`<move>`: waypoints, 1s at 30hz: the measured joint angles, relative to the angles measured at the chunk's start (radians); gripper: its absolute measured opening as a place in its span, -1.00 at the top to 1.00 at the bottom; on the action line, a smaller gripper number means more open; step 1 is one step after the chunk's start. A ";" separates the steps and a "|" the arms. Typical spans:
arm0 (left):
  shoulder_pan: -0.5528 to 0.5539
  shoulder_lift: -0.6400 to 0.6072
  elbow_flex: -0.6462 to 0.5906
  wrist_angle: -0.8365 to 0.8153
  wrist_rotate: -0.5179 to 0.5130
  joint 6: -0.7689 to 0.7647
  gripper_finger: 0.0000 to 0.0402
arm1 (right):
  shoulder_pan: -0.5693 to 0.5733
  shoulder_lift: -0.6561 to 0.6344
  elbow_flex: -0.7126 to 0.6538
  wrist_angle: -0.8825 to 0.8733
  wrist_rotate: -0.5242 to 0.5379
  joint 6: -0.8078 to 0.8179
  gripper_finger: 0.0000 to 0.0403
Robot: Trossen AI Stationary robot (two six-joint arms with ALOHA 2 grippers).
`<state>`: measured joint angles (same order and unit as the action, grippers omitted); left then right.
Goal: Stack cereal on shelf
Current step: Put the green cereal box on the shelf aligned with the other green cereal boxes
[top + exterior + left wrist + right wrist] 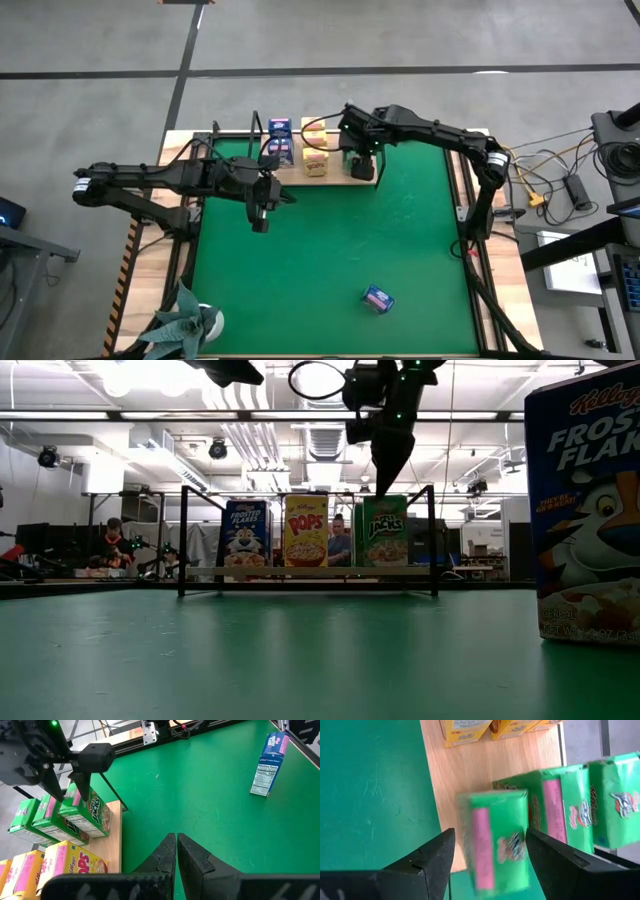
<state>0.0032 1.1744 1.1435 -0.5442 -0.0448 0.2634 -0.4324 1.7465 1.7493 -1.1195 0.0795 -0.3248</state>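
The shelf, a light wooden board, lies at the mat's far edge. On it stand blue cereal boxes, yellow ones and green ones. My right gripper is open and points down at the front green box, which stands upright on the board with one finger on either side of its top. Another blue box stands on the green mat near the front edge. My left gripper hangs shut and empty over the mat's left middle. My right gripper comes from above, its fingers standing beside the two broad faces of the front green box's top. Whether they touch the box I cannot tell. The box stands upright with its bottom on the shelf board.
Thin black wire uprights rise at the shelf's ends. A potted plant stands at the near left corner. Cables lie beyond the table's right edge. People sit in the room behind. Open green mat spreads between the shelf and the blue box.
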 joint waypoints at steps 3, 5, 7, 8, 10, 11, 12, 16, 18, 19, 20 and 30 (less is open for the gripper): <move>0.000 0.000 0.000 0.000 0.000 0.000 1.00 | 0.002 -0.011 0.011 -0.029 0.000 0.000 -0.16; 0.000 0.000 0.000 0.000 0.000 0.000 1.00 | 0.003 -0.018 0.022 -0.045 0.000 0.000 -0.14; 0.000 0.000 0.000 0.000 0.000 0.000 1.00 | 0.003 -0.021 0.034 -0.065 0.000 0.001 -0.12; 0.000 0.000 0.000 0.000 0.000 0.000 1.00 | 0.003 -0.022 0.039 -0.070 0.000 0.001 -0.10; 0.000 0.000 0.000 0.000 0.000 0.000 1.00 | 0.003 -0.025 0.044 -0.076 0.000 0.000 -0.05; 0.000 0.000 0.000 0.000 0.000 0.000 1.00 | 0.002 -0.026 0.044 -0.075 0.001 -0.006 -0.02; 0.000 0.000 0.000 0.000 0.000 0.000 1.00 | 0.002 -0.026 0.044 -0.075 0.003 -0.011 0.03; 0.000 0.000 0.000 0.000 0.000 0.000 1.00 | 0.002 -0.025 0.031 -0.054 0.095 -0.041 0.33; 0.000 0.000 0.000 0.000 0.000 0.000 1.00 | 0.002 -0.024 0.031 -0.050 0.114 -0.054 0.51; 0.000 0.000 0.000 0.001 0.000 0.000 1.00 | 0.001 -0.024 0.031 -0.050 0.114 -0.057 0.60; 0.000 0.000 0.000 0.001 0.000 0.000 1.00 | 0.001 -0.024 0.031 -0.050 0.114 -0.059 0.68; 0.000 0.000 0.000 0.001 0.000 0.000 1.00 | 0.002 -0.022 -0.003 -0.005 0.103 -0.068 0.94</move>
<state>0.0036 1.1740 1.1435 -0.5430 -0.0444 0.2634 -0.4301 1.7241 1.7464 -1.1241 0.1825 -0.3929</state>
